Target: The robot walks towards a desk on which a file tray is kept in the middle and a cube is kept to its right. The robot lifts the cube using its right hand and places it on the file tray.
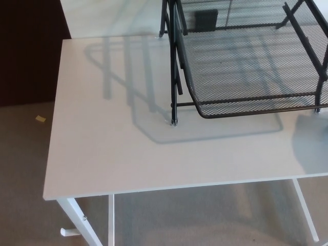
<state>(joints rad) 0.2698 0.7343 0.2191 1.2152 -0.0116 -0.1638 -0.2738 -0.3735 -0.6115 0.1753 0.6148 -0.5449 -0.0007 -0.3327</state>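
Black mesh file tray (241, 72) on white tabletop (102, 143); yellow scrap (40, 119) on carpet (25, 169). Neither robot hand in frame; grip state cannot be told.

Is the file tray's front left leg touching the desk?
Touching. The head view shows the file tray's leg planted on the white desk, its shadow meeting the foot with no gap.

Bright, slightly soft picture; file tray (246, 77) shadows stripe the desk (102, 154).
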